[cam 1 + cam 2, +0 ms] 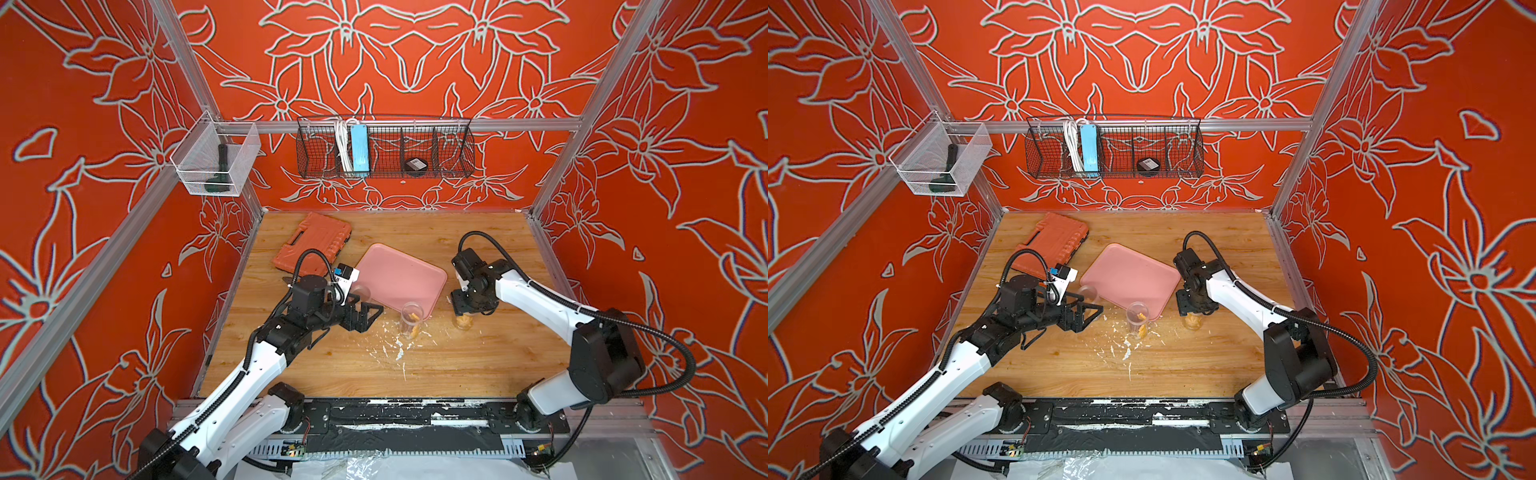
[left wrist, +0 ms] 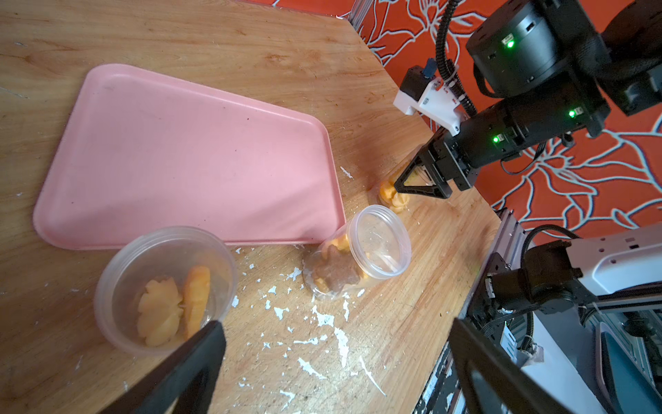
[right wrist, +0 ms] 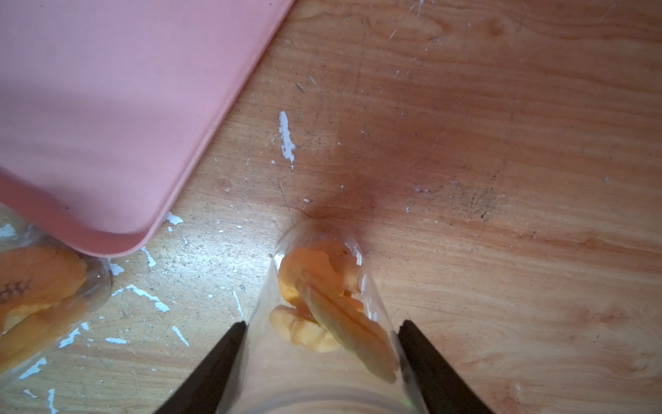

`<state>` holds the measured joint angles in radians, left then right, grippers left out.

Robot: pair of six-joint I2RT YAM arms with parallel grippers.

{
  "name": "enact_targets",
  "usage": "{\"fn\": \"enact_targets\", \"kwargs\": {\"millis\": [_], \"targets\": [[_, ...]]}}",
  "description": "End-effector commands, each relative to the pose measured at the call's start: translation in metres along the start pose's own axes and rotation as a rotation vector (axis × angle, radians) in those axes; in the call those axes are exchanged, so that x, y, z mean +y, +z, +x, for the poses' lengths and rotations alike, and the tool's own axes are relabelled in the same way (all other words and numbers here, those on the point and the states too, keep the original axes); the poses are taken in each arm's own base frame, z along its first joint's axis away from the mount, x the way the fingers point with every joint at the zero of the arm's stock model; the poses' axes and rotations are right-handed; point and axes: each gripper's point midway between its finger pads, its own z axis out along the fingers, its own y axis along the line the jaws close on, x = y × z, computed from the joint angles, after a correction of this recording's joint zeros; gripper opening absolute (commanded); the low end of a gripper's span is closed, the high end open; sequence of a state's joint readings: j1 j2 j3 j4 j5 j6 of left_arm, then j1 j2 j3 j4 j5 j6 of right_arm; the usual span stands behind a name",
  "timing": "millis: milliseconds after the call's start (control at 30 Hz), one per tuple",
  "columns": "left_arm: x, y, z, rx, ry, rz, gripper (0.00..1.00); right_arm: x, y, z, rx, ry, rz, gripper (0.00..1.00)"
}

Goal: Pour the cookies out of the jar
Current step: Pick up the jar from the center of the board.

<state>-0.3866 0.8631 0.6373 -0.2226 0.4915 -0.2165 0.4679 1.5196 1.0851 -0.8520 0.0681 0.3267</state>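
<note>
— Right gripper (image 3: 318, 324)?
— Jaws narrowed around the upright jar (image 3: 320, 229); they seem to touch both walls. Cookies (image 3: 315, 276) lie inside.
— Where does it stand?
— On the table (image 1: 457, 365), just beside the tray (image 2: 179, 150) corner.
— Left gripper (image 1: 368, 314)?
— Spread wide, empty, near another jar (image 2: 114, 279).

No legible text, labels or numbers anywhere.

Wooden table (image 1: 457, 365): orange tool case (image 1: 313, 245), back left; pink tray (image 1: 401, 276), centre; along the tray's near edge, left jar (image 2: 107, 286), middle jar (image 1: 411, 308), right jar (image 1: 463, 322); white flakes (image 1: 399, 353) scattered in front.
</note>
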Motion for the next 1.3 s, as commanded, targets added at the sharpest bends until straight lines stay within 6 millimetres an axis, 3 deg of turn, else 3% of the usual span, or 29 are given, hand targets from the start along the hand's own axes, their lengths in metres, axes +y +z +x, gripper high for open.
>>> {"fn": "enact_targets", "kwargs": {"millis": [0, 233, 500, 867, 1067, 1267], "targets": [[0.000, 0.001, 0.000, -0.010, 0.009, 0.004, 0.98, 0.001, -0.006, 0.007, 0.012, -0.005, -0.001, 0.65], [0.000, 0.000, -0.001, -0.017, 0.010, -0.002, 0.98, 0.007, -0.035, -0.001, -0.058, 0.021, -0.073, 0.64], [-0.011, -0.007, -0.010, -0.033, -0.011, 0.027, 0.98, 0.029, -0.093, -0.016, -0.184, 0.051, -0.270, 0.64], [-0.069, -0.031, -0.056, -0.129, -0.109, 0.285, 0.98, 0.094, -0.209, -0.047, -0.402, 0.068, -0.861, 0.62], [-0.098, -0.046, -0.077, -0.167, -0.158, 0.433, 0.98, 0.104, -0.257, -0.048, -0.464, 0.076, -1.106, 0.61], [-0.126, -0.064, -0.091, -0.186, -0.182, 0.608, 0.98, 0.110, -0.291, -0.047, -0.474, 0.066, -1.312, 0.60]]}}
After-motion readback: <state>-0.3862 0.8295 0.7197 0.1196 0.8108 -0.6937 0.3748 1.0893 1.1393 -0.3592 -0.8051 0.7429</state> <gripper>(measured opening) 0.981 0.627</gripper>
